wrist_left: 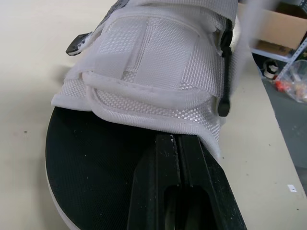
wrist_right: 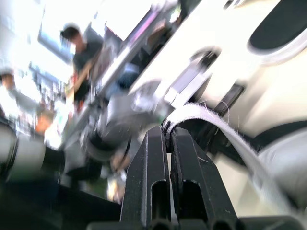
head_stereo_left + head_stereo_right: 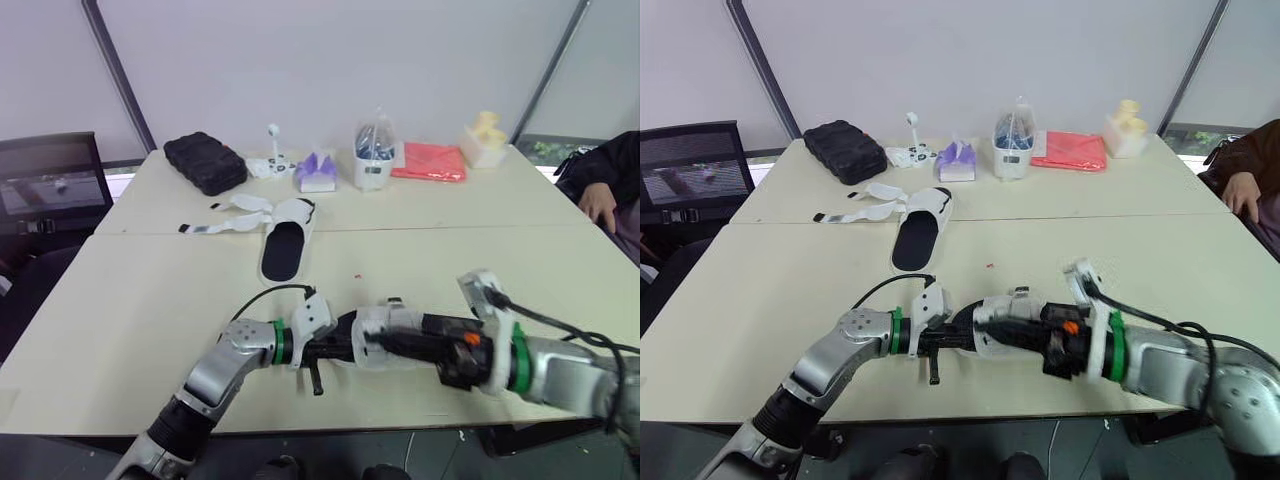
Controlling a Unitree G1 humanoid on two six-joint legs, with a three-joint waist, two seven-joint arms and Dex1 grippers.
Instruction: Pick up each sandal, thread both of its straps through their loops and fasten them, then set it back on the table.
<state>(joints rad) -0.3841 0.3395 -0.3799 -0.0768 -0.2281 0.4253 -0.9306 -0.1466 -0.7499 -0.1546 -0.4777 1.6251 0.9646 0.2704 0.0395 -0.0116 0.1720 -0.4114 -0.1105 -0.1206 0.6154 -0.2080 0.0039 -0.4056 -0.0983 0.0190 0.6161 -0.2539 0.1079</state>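
A white sandal with a black sole (image 3: pixel 385 335) is held low over the near table between both grippers. My left gripper (image 3: pixel 338 350) is shut on its black sole at the heel end (image 1: pixel 96 163), just behind the white mesh straps (image 1: pixel 153 72). My right gripper (image 3: pixel 388 345) is shut on a white strap (image 2: pixel 206 117) of the same sandal, with the strap end pinched between its fingers (image 2: pixel 158 158). The second sandal (image 3: pixel 284 240) lies flat on the far table, and its two straps (image 3: pixel 225 218) are spread open to the left.
Along the back of the far table stand a black case (image 3: pixel 205 160), a small white device (image 3: pixel 272 160), a purple tissue pack (image 3: pixel 317 172), a white container with a bag (image 3: pixel 375 155), a red cloth (image 3: pixel 430 160) and a pale yellow object (image 3: pixel 483 140). A person's hand (image 3: pixel 600 205) rests at the right edge. A chair (image 3: pixel 50 185) stands on the left.
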